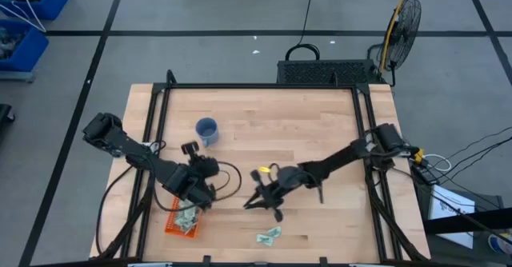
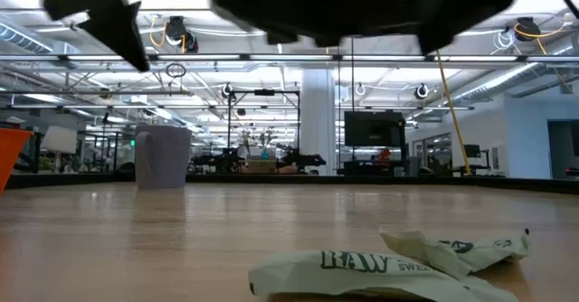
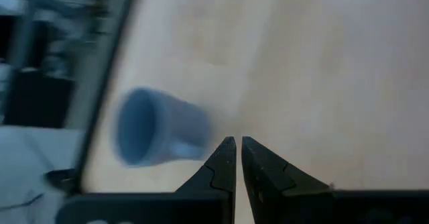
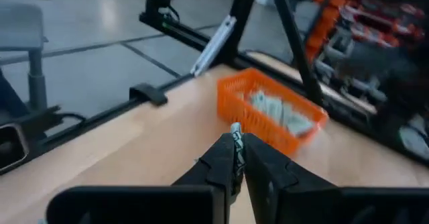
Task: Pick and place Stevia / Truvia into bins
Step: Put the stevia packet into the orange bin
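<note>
Two crumpled pale green sachets [image 1: 269, 235] lie flat on the table near its front edge; they show close up in the low view [image 2: 398, 261]. The orange basket [image 1: 182, 219] stands at the front left with several sachets [image 4: 281, 113] in it. My right gripper [image 1: 252, 201] hangs over the table's middle, to the right of the basket [image 4: 268, 117], shut on one sachet [image 4: 236, 131]. My left gripper [image 1: 200, 169] is shut and empty above the table, just beyond the basket, pointing toward the blue cup [image 3: 157, 137]. My right gripper pinches a sachet between its two fingers. Only a small pale end [image 4: 236, 129] sticks out past the fingertips. The fingers point toward the table's left, at the basket. The gripper is up off the table, and the rest of the sachet is hidden between the fingers.
A blue cup [image 1: 206, 131] stands upright at the far left of the table, also in the low view [image 2: 163, 157]. Black frame rails [image 1: 152, 139] run along the table's left and right sides. Bare wood lies between the cup and the sachets.
</note>
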Robot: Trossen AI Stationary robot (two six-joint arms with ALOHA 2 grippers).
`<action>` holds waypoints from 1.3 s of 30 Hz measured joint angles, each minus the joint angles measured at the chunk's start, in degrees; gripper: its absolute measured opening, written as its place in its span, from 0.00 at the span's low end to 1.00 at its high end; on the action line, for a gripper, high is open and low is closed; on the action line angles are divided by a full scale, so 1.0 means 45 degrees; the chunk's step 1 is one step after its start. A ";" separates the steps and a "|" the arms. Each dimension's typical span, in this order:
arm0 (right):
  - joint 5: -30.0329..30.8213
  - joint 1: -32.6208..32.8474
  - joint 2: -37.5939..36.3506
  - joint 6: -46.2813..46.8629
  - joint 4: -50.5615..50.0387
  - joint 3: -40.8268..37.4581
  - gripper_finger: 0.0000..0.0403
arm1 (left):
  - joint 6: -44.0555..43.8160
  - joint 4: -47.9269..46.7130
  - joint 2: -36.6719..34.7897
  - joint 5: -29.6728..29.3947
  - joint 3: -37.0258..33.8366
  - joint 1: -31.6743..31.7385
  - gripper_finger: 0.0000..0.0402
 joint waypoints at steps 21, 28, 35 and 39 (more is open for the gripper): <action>-0.0532 -0.1038 0.8378 -0.0848 -0.0022 1.0910 0.08 | -0.3052 -0.1790 -0.3233 -0.4819 0.0000 0.1775 0.08; 0.0102 -0.1392 0.9009 -0.0534 -0.0243 1.1296 0.12 | -0.2783 -0.1665 -0.3177 -0.4303 0.0005 0.1766 0.08; 0.0672 -0.1385 0.9000 -0.0326 -0.0404 1.1317 0.31 | -0.2798 -0.1675 -0.3180 -0.4040 0.0005 0.1766 0.08; 0.0676 -0.1173 0.8756 -0.0300 -0.0450 1.1313 0.39 | -0.2814 -0.1684 -0.3180 -0.3581 0.0005 0.1766 0.08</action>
